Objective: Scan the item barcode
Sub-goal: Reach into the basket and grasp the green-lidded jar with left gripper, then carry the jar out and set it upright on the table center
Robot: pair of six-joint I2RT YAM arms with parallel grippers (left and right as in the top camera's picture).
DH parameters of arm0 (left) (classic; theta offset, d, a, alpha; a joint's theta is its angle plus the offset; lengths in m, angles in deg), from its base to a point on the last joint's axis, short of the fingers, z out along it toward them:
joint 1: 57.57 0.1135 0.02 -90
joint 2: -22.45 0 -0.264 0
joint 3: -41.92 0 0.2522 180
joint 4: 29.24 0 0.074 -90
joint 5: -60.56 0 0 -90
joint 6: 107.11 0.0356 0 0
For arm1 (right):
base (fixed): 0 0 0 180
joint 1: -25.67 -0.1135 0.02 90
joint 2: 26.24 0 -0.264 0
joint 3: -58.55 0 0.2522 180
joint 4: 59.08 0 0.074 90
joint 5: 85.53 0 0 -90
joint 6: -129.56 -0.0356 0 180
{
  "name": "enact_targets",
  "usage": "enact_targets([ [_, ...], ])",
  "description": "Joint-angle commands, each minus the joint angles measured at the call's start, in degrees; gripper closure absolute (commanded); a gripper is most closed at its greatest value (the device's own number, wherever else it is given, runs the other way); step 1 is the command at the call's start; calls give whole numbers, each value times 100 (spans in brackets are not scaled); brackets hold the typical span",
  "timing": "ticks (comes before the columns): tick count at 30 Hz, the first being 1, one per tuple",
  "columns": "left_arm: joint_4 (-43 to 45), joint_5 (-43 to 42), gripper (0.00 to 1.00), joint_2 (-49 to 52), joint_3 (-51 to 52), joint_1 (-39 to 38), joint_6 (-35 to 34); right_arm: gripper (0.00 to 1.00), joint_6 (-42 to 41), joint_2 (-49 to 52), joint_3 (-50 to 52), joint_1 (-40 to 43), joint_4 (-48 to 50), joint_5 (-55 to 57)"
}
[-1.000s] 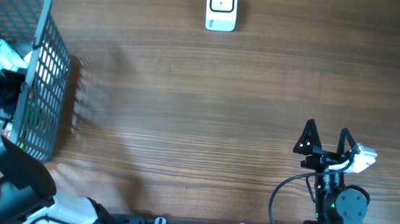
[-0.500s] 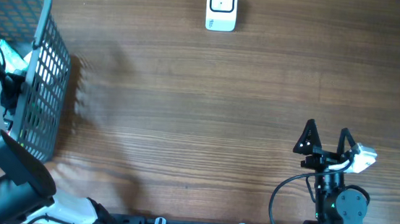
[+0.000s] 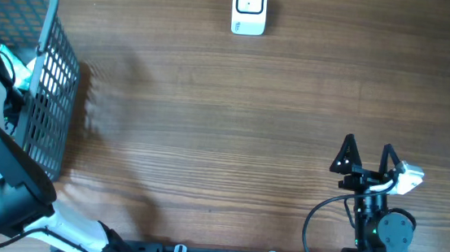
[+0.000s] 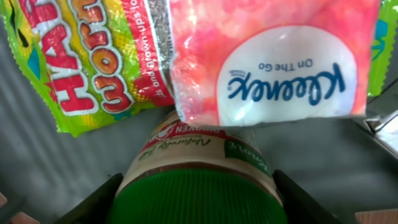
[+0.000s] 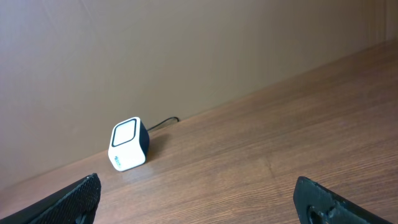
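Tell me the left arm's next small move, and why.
Probably close the left gripper firmly on the green-lidded jar: its fingers flank the lid closely, but a firm grip isn't clear. The Kleenex pack seems to rest on the jar's far end, so a loose lift could slip.

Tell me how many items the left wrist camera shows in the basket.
At least 4: a gummy worms bag at upper left, a Kleenex pack at upper right, a green-lidded jar at bottom centre, and a silvery-white item at the right edge. More may be hidden beneath them.
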Motion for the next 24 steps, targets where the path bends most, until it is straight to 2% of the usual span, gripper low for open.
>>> enact_targets([
  [1,-129,92,50,-44,-61,33,13,0,76,0,4,-33,15,101],
  [5,-728,90,48,-422,-994,33,11,0,79,0,4,-33,13,101],
  [10,-1906,-111,46,-1093,-3355,33,13,0,76,0,4,-33,15,101],
  [13,-2133,-898,45,-1657,-4413,-31,11,0,79,0,4,-33,15,101],
  [16,-1862,-1775,44,-2245,-4562,-323,9,0,79,0,4,-33,15,101],
  [20,-1521,-2031,44,-2669,-4562,-1495,9,0,79,0,4,-33,15,101],
  [21,-1504,-2015,44,-2662,-4559,-2006,9,0,79,0,4,-33,15,101],
  [24,-1703,-1539,44,-2415,-4555,-3097,11,0,76,0,4,-33,15,101],
])
